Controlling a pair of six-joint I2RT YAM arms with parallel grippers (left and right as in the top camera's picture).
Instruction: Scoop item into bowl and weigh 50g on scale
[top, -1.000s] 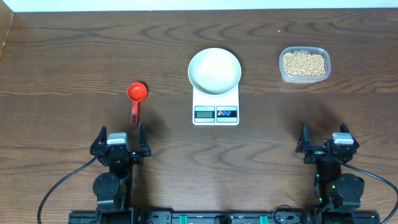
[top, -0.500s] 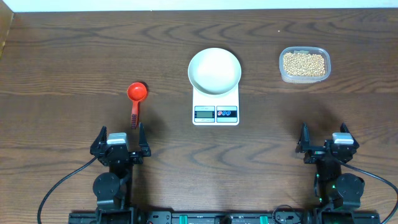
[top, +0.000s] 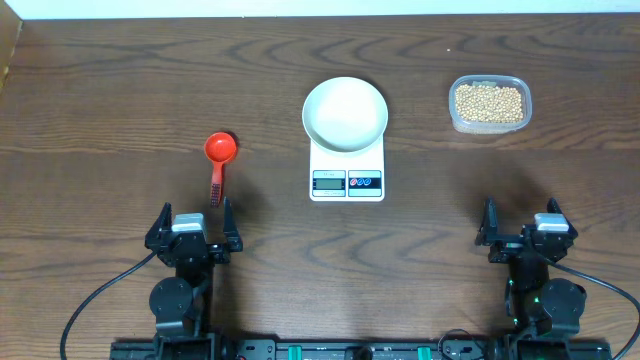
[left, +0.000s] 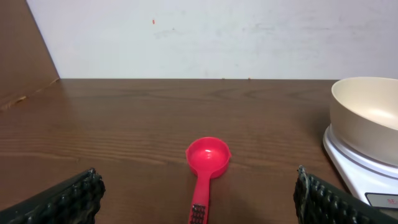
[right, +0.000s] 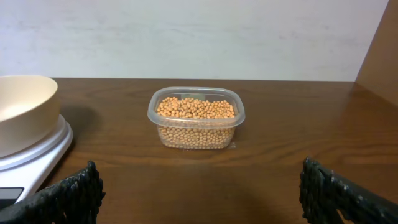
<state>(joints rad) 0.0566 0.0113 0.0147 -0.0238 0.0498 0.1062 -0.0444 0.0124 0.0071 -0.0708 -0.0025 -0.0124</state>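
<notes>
The white bowl (top: 345, 113) stands empty on the white scale (top: 347, 172) at the table's middle; both show at the right of the left wrist view, the bowl (left: 367, 118) on the scale (left: 357, 171). The pale-tan beans (top: 489, 102) fill a clear plastic tub (top: 458, 122) at the right, also in the right wrist view (right: 196, 118). A red scoop (top: 219, 158) lies left of the scale, its handle toward my left gripper (top: 192, 222). The left gripper is open and empty. My right gripper (top: 528, 222) is open and empty, well short of the tub.
A pale wall runs along the table's far edge. The bowl (right: 22, 112) and the scale (right: 37, 155) show at the left of the right wrist view. Bare wood lies between each gripper and the objects.
</notes>
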